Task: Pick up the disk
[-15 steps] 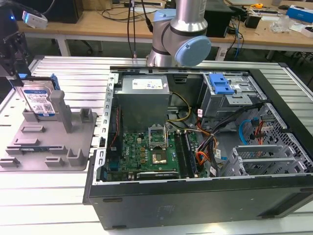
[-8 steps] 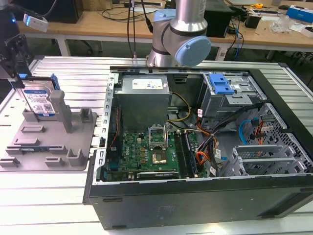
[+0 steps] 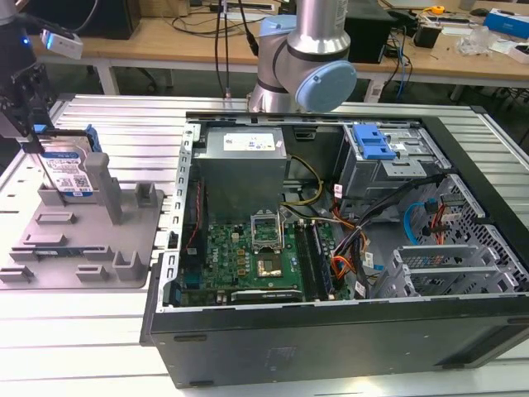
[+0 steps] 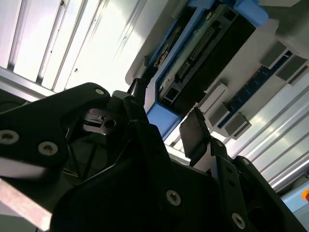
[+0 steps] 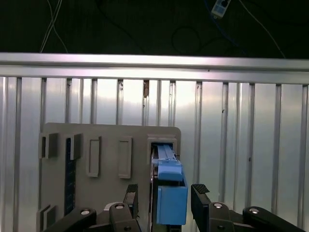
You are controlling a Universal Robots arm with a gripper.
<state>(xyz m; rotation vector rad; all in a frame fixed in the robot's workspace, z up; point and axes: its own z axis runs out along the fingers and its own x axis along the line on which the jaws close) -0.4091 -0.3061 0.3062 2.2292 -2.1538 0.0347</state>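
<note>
The tool (image 5: 165,189) is positioned with its 2 fingers apart, 1 on each side of the disk (image 5: 170,205), with gaps visible. The disk is seated on edge in the grey fixture plate (image 3: 83,240), at 9 o'clock of the open computer case (image 3: 331,347) in the exterior view.

The exterior view stands high at the near side of the worktop (image 3: 107,112). It looks down and across, far enough back to take in the whole open computer case (image 3: 314,351), the arm's base (image 3: 273,91) beyond it, and the grey plate (image 3: 50,248) at the exterior view's left. The first wrist view looks straight down from close above that plate, with the fingers (image 5: 199,193) framing the disk (image 5: 169,193). The second wrist view sits closer still, low beside the fingers, looking slantwise at the disk's connector end. All three share the plate, disk and slatted worktop.
</note>
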